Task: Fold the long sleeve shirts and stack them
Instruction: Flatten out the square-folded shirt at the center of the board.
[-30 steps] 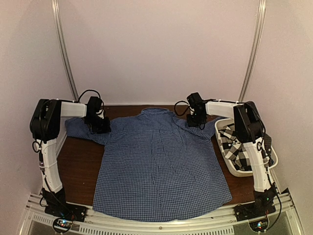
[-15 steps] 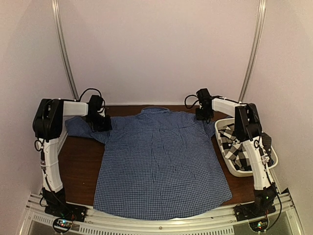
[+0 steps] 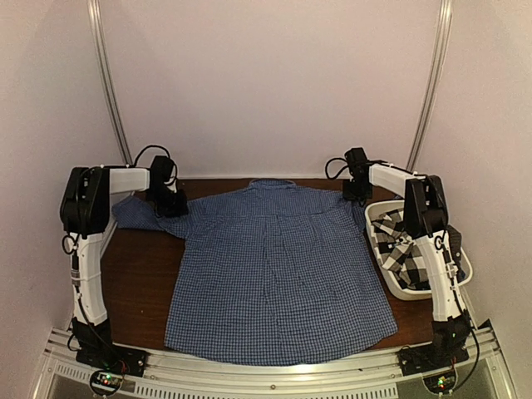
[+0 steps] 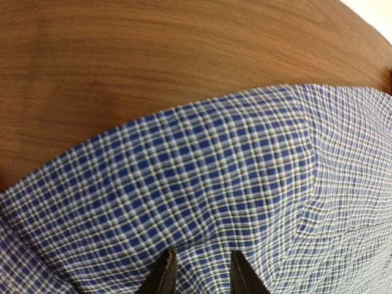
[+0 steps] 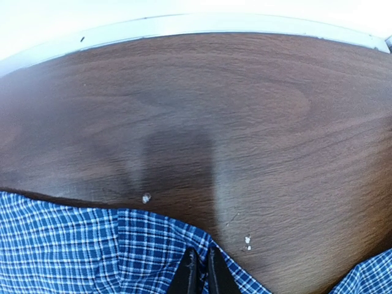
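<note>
A blue gingham shirt [image 3: 278, 266] lies spread flat on the brown table [image 3: 137, 266], collar toward the back wall. My left gripper [image 3: 170, 204] sits at its left shoulder, where the sleeve begins. In the left wrist view its fingertips [image 4: 201, 260] are parted over the blue cloth [image 4: 214, 165]. At the shirt's right shoulder, beside the tub, is my right gripper [image 3: 357, 189]. The right wrist view shows its jaws [image 5: 199, 252] shut on the edge of the blue cloth [image 5: 92, 245]. A black-and-white checked shirt [image 3: 407, 249] lies crumpled in the tub.
The white plastic tub [image 3: 395, 287] stands at the right edge of the table, close to the right arm. The blue shirt's hem reaches almost to the metal rail [image 3: 274, 378] at the near edge. Walls close in the back and both sides.
Both grippers have moved toward the back wall, the right one also to the right. The blue shirt has slid back with them and its shoulders are drawn wider.
</note>
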You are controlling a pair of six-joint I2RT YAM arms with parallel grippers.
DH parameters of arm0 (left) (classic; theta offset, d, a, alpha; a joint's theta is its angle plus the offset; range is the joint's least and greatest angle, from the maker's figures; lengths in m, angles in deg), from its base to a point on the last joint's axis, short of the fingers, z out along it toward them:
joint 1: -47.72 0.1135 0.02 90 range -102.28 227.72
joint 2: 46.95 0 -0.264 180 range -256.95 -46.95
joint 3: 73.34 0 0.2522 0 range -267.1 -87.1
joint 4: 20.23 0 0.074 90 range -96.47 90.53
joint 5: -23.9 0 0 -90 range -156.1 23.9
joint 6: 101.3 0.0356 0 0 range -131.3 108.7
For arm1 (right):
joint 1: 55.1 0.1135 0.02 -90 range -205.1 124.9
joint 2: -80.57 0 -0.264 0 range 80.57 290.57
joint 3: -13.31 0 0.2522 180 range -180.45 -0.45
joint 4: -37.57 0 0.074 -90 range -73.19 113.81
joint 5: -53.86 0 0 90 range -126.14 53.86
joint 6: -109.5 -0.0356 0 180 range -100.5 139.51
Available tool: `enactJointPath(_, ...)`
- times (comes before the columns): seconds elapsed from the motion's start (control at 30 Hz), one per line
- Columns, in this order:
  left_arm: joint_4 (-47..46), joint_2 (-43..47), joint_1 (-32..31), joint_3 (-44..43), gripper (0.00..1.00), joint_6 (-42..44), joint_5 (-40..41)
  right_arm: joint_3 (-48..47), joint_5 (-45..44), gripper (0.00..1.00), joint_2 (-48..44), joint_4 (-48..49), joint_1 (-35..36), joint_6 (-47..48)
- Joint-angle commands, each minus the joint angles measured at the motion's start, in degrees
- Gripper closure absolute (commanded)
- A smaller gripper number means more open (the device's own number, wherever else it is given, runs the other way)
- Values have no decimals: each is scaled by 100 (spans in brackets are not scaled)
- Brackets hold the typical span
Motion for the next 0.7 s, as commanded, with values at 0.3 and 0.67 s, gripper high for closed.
enactJointPath(0.3, 296, 830, 905, -420, 62, -253, 1028, 218, 620, 46, -1126, 237, 451, 170)
enactJointPath(0.67, 255, 94, 1002, -858, 62, -823, 1543, 879, 1318, 38, -1971, 669, 1072, 36)
